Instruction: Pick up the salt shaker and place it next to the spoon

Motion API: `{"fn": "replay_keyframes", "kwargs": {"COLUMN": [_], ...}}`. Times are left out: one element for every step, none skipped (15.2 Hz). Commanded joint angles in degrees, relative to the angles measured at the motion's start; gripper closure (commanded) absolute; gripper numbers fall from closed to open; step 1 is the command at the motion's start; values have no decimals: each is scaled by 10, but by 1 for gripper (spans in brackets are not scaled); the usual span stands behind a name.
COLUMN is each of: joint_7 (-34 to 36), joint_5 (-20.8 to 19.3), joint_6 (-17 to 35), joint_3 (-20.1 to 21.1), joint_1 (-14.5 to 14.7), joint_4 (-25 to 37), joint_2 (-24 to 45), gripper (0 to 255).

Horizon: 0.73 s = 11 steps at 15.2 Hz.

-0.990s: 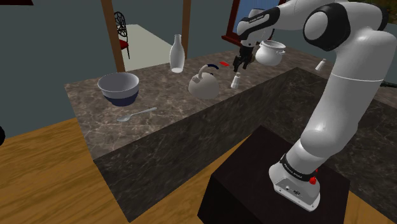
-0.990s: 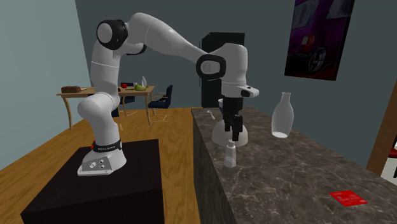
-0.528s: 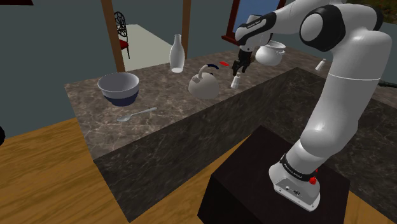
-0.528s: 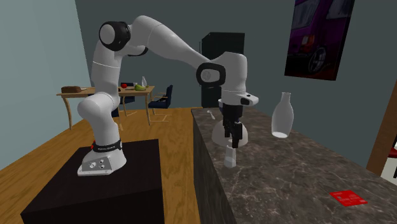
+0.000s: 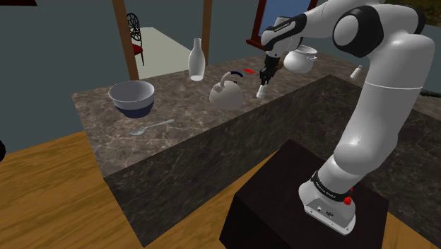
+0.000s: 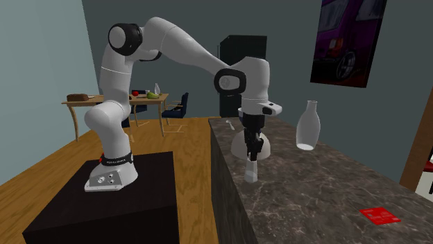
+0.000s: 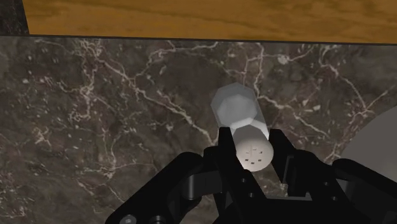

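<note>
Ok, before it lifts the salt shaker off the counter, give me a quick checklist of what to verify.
1. Hand centred on the salt shaker: ok, the cap sits between the fingers.
2. Fingers touching the cap on both sides: ok in the wrist view.
3. Shaker upright on the counter: ok.
4. Low straight path to the spoon: not ok. The kettle stands in between, so lifting over it is probably best.
5. Bare counter beside the spoon: ok, on the side away from the bowl.
6. Grip firm enough to carry: cannot tell.
</note>
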Motion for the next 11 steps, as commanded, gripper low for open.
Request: {"fn": "replay_keyframes", "kwargs": {"joint_7": [0,0,0,0,0,0,0,1,2,3,4], "joint_5": [0,0,0,0,0,0,0,-2,-3,-5,-6], "joint_6": [0,0,0,0,0,0,0,-7,-13,-20,-27], "joint_3": [0,0,0,0,0,0,0,-1,-1,-2,-2], "joint_1": [0,0,0,0,0,0,0,0,1,1,2], "joint_4": [0,0,0,0,0,0,0,3,7,11,15], "joint_2": [0,0,0,0,0,0,0,-3,-7,-10,-13], "gripper": [255,255,255,255,255,255,255,255,255,255,255]}}
